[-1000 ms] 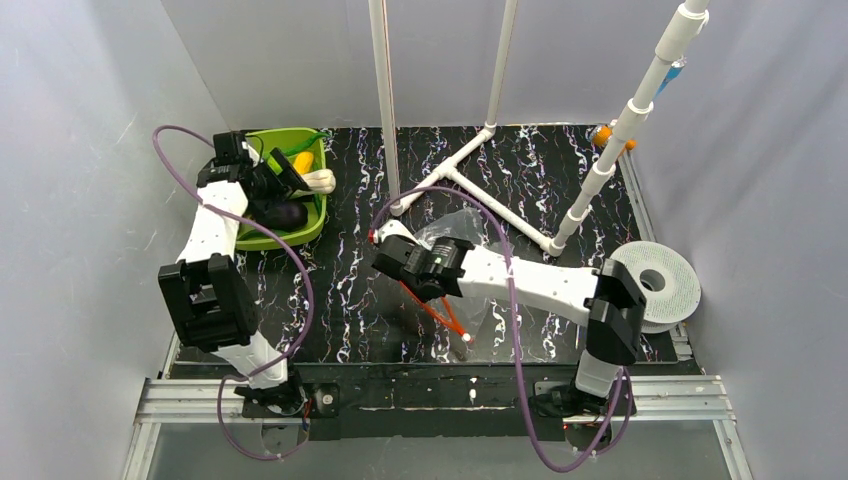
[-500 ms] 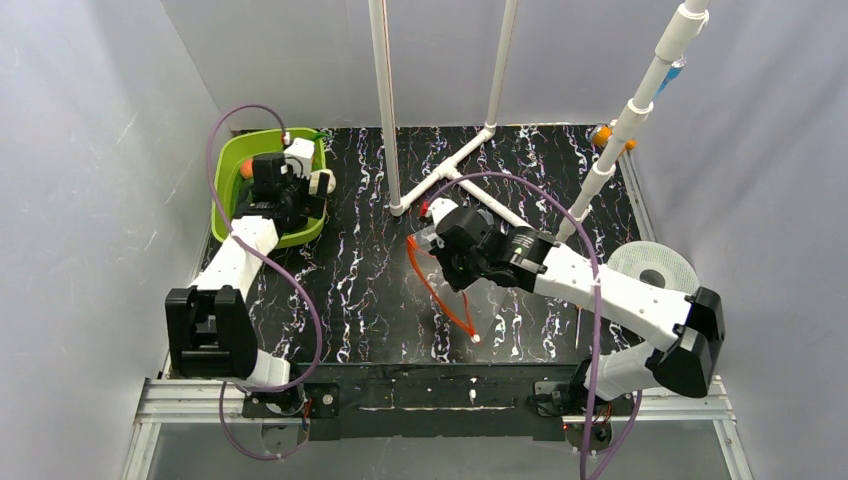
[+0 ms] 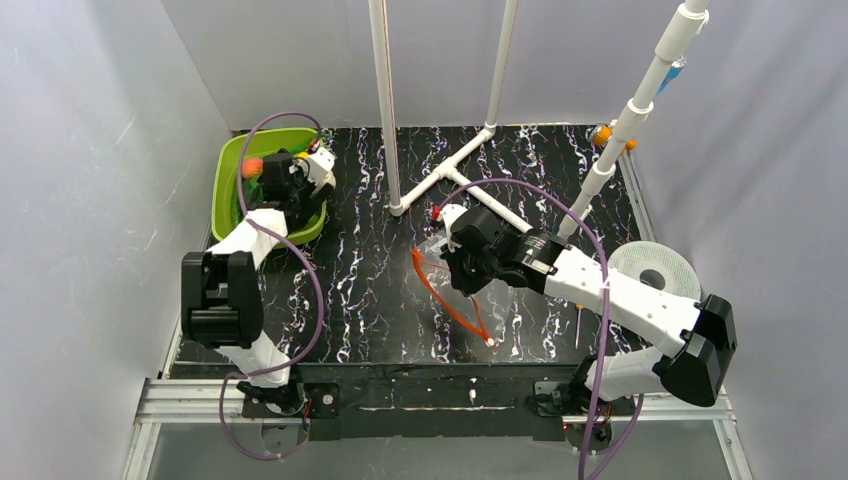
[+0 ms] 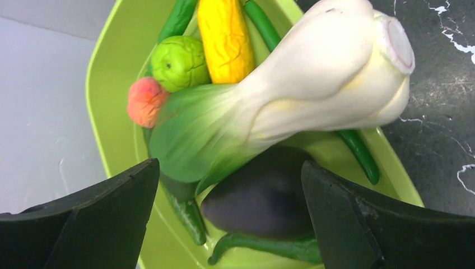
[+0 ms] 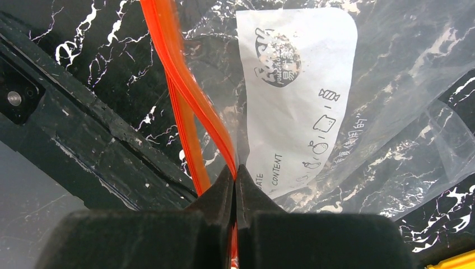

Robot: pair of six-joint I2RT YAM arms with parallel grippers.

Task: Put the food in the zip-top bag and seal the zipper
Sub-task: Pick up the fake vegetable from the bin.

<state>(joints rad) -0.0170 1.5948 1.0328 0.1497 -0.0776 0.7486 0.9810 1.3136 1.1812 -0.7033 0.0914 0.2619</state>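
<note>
The food lies in a lime-green bin [image 3: 228,170] at the back left. The left wrist view shows the white-stalked leafy vegetable [image 4: 291,95] on top of the dark purple eggplant [image 4: 263,196]. Beside them are the lime-green fruit [image 4: 179,61], yellow piece [image 4: 224,36], red-orange fruit [image 4: 144,101] and green pods [image 4: 358,151]. My left gripper [image 4: 229,213] is open and empty just above the eggplant. My right gripper [image 5: 235,174] is shut on the zipper [image 5: 185,95] of the clear zip-top bag [image 5: 392,67]. It holds the bag's mouth up over mid-table [image 3: 470,290].
A white PVC pipe frame [image 3: 470,185] stands behind the bag. A white spool [image 3: 655,280] sits at the right edge, and an orange-handled screwdriver [image 3: 603,135] lies at the front right. The bin's rim [image 4: 112,112] borders the left wall.
My left gripper has moved toward the bin's back and hovers over the food. My right arm has swung its elbow rightward, carrying the bag's mouth a little to the right, still shut on the zipper.
</note>
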